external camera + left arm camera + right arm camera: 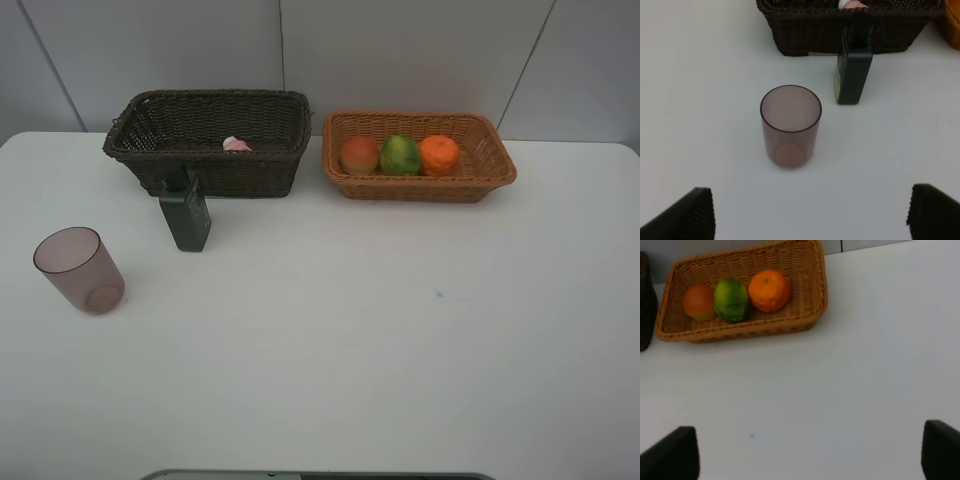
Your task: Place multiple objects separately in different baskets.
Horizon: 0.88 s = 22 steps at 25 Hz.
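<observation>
- Open room is offered by the white tabletop point(400, 350) across its middle, along the near edge and toward the near right corner.
- The far edge is lined by two baskets set side by side with a narrow gap between them: the dark brown basket point(240, 175) toward the far left corner and the light orange-tan basket point(420, 188) to its right. A grey panelled wall point(400, 50) is seen just behind them.
- Three fruits are laid in a row in the light basket: a red-orange fruit point(359, 154), a green oval fruit point(400, 155) and an orange point(439, 154), each close against its neighbour.
- A pink bottle point(237, 145) with a white cap is seen in the dark basket, mostly hidden by the rim.
- A dark green rectangular bottle point(186, 215) is stood upright just in front of the dark basket's near wall; whether they touch cannot be told.
- A translucent purple-brown cup point(80, 270) is stood upright, mouth up, near the left edge, apart from the bottle.
- The left tool point(810, 215) is held wide over bare tabletop, on the near side of the cup, and nothing is gripped.
- The right tool point(807, 452) is held wide over bare tabletop, well short of the light basket, and nothing is gripped.
</observation>
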{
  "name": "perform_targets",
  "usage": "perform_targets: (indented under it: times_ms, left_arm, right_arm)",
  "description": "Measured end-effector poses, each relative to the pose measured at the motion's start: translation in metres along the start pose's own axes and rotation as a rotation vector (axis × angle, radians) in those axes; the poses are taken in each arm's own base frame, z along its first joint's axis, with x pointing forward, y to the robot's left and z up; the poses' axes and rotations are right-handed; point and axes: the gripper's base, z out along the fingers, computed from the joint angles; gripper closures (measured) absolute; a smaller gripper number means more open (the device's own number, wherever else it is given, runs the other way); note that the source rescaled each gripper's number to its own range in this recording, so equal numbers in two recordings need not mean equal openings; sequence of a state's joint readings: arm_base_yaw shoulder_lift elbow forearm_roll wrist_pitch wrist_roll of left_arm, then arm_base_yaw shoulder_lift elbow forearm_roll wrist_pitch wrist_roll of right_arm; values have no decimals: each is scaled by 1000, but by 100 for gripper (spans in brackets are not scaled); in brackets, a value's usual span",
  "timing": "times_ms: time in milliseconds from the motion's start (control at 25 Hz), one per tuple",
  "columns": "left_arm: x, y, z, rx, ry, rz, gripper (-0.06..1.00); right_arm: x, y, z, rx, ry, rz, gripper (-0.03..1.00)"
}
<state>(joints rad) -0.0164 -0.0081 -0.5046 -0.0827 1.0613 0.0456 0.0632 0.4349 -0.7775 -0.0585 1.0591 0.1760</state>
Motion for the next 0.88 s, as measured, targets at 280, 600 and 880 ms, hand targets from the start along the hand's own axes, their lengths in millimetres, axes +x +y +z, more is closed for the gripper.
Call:
perform_targets:
  times_ms: [280,600,880]
  left_arm:
    - [0,0,0,0,0,0,-5]
    - [0,0,0,0,0,0,-5]
    - [0,0,0,0,0,0,-5]
  right_arm:
    - [28,-4,6,-9,-60,-1,1]
    - [54,-7,11,-13,-85,-1,1]
    - [65,-10,-10,-35,-235,7,1]
